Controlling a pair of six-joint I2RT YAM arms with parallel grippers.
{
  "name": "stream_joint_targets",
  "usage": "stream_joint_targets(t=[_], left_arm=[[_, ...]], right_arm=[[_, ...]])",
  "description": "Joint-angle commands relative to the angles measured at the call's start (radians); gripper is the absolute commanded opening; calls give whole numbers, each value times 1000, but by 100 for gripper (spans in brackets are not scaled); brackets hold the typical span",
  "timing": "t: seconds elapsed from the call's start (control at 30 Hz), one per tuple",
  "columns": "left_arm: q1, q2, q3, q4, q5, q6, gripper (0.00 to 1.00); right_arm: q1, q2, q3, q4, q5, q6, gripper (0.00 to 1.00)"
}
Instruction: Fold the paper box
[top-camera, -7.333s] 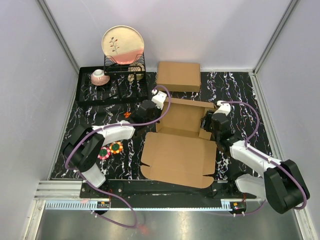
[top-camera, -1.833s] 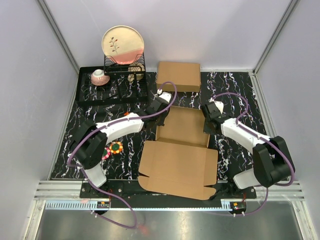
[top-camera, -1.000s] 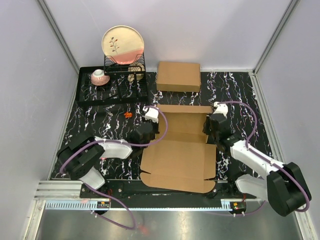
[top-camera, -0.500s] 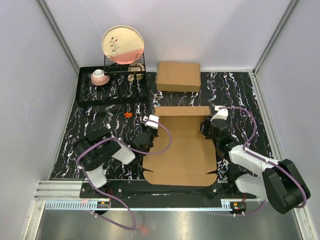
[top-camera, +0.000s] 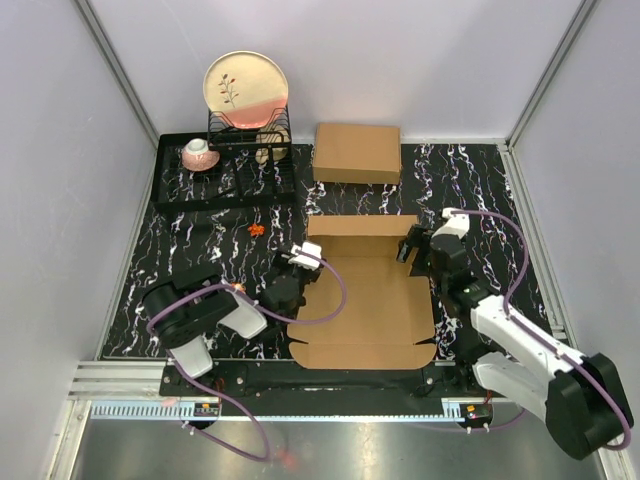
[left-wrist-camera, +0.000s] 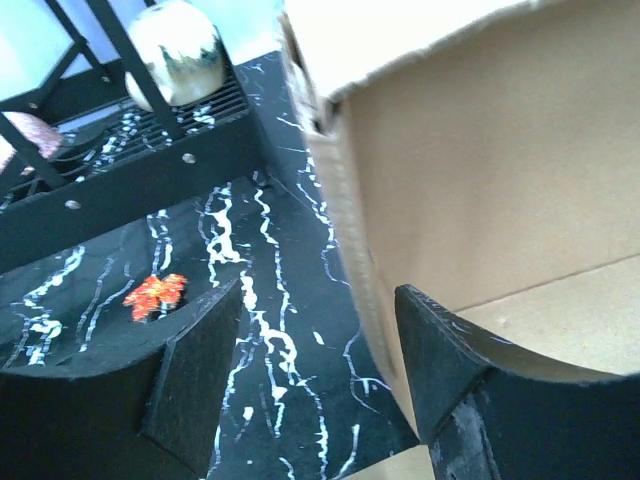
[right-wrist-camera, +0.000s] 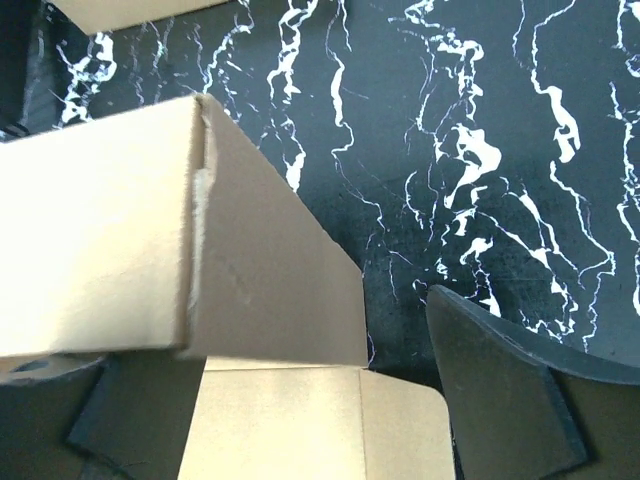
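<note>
The paper box (top-camera: 365, 300) lies in the middle of the table as a shallow brown cardboard tray, its back wall (top-camera: 362, 225) standing upright. My left gripper (top-camera: 305, 250) is at the box's left wall. In the left wrist view that wall (left-wrist-camera: 350, 240) rises between my open fingers (left-wrist-camera: 195, 370), close to the right one and not pinched. My right gripper (top-camera: 415, 247) is at the back right corner, open. In the right wrist view the corner flap (right-wrist-camera: 275, 290) and a rounded tab (right-wrist-camera: 400, 430) lie between its wide-apart fingers (right-wrist-camera: 500, 390).
A second, made-up brown box (top-camera: 357, 152) stands at the back. A black dish rack (top-camera: 225, 170) at the back left holds a plate (top-camera: 246, 88) and a cup (top-camera: 198, 153). A small orange leaf-shaped piece (left-wrist-camera: 155, 292) lies on the marble mat left of the box.
Both grippers have opened and let go of the box's side walls. The box has stayed in about the same place, with its back wall still upright, and both grippers have moved only a little.
</note>
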Motion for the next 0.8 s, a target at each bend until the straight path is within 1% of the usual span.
stream_joint_targets(t=[0.0, 0.1, 0.27, 0.33, 0.37, 0.43, 0.53, 0.6, 0.67, 0.77], left_arm=[[-15, -77, -20, 362, -79, 59, 69], [-24, -106, -33, 354, -90, 67, 71], [-47, -138, -40, 331, -120, 90, 72], [-61, -157, -47, 319, -130, 105, 73], [-67, -164, -56, 311, -134, 107, 74], [-87, -187, -68, 302, -165, 119, 75], [-123, -232, -99, 279, -203, 119, 77], [-142, -270, -111, 227, -219, 108, 78], [-148, -296, -117, 187, -223, 92, 82], [-153, -335, -113, 103, -210, 49, 83]], right_arm=[[-5, -113, 74, -154, -11, 12, 95], [-5, -174, 95, -226, -40, 18, 98], [-5, -300, 129, -314, -104, 15, 100], [-5, -345, 144, -321, -142, 16, 100], [-5, -383, 152, -326, -144, 24, 100], [-5, -403, 180, -331, -123, 30, 100], [-5, -364, 226, -323, -81, 42, 100], [-6, -284, 249, -294, -69, 55, 100], [-6, -203, 250, -230, -86, 65, 100], [-6, -118, 238, -138, -147, 85, 100]])
